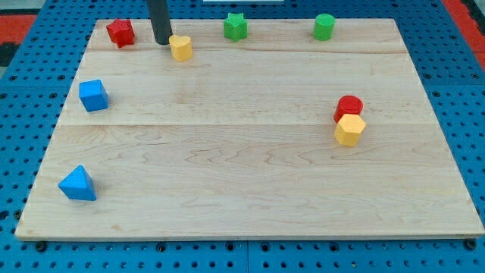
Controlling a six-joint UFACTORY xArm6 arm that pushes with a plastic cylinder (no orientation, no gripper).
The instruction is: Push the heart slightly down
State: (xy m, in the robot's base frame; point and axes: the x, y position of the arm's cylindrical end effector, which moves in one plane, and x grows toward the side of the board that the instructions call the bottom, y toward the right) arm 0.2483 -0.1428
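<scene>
A pale wooden board point(250, 174) fills most of the view, made of planks joined side by side, with faint seams running from the view's left to the view's right. Its grain is light and its surface takes an even, soft light with little shadow. Beneath and around it lies a blue perforated surface point(30, 76) with rows of small dark holes. At both upper corners of the view, red patches point(15, 15) show beyond the blue.
</scene>
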